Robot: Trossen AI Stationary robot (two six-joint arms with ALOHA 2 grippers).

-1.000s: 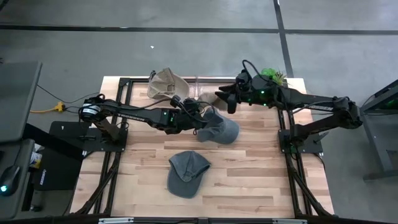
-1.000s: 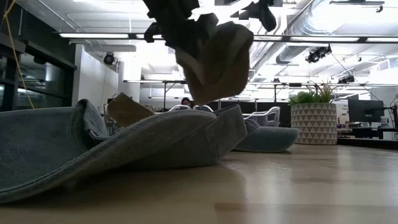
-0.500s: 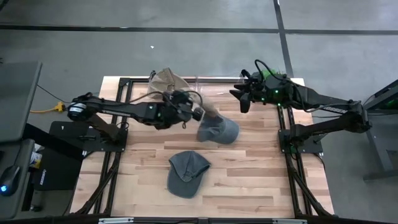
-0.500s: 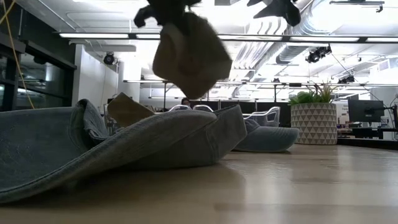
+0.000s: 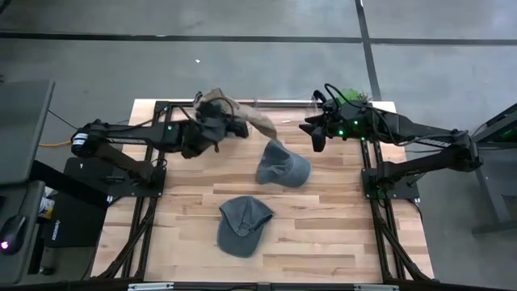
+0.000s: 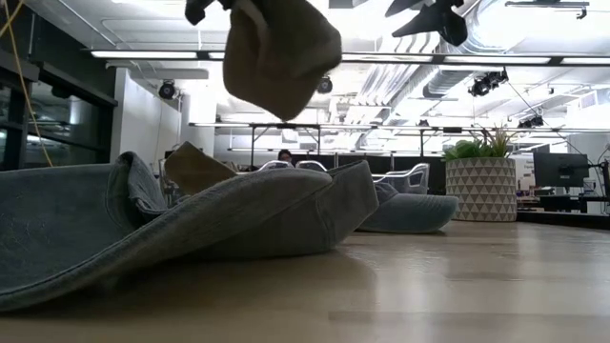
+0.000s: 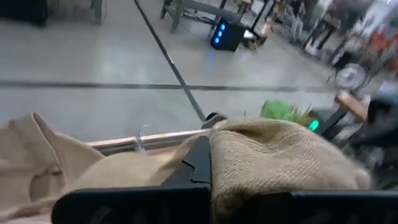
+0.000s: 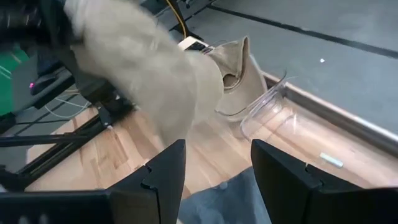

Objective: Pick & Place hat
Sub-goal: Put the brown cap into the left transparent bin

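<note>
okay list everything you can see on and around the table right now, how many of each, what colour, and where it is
Blue-grey denim caps: two, one mid-table, one nearer the front edge.
Tan fabric cap, held: one, beige, lifted above the table's back left, in the left gripper.
Tan fabric cap, resting: one, beige, at the back edge.
Clear plastic container: one, transparent, back edge, beside the resting tan cap.
Green potted plant: one, back right corner, white patterned pot.
Wooden table: one, light wood.
Left gripper: shut on the held tan cap.
Right gripper: open, empty, back right.

no legible text, no labels, no brands, no numbers, no signs
</note>
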